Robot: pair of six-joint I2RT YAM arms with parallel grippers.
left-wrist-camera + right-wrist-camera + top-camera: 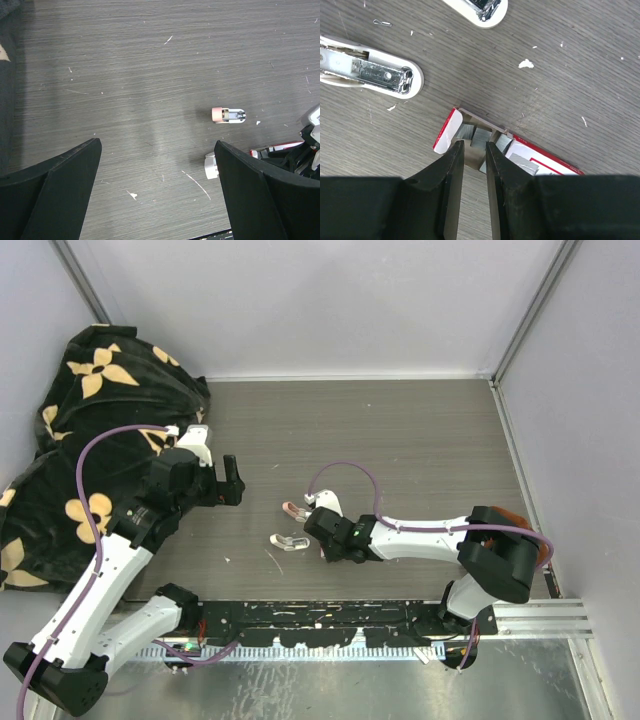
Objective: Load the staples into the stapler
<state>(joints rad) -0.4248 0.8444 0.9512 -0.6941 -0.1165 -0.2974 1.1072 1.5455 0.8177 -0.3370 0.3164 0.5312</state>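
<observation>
Since the jaws of the right end effector (474, 145) are drawn to a narrow slit right at the open end of the staple box (535, 155), the step in hand looks like lifting a strip of staples (480, 136) out of the tan tray. Its tips stand either side of a silvery strip, but I cannot tell whether they pinch it or merely straddle it. The box lies flat on the counter (420, 440), close to the near edge and about midway along it. One white stapler (370, 70) and a second stapler (482, 7) lie near it on its left, metal insides showing. The left end effector (157, 145) hangs wide open and empty over bare counter, toward the left edge and well apart from the box.

To do this well, the pinch should land square on the flat sides of a single strip, light enough not to snap it. The lift should go straight up so the box does not drag along.
</observation>
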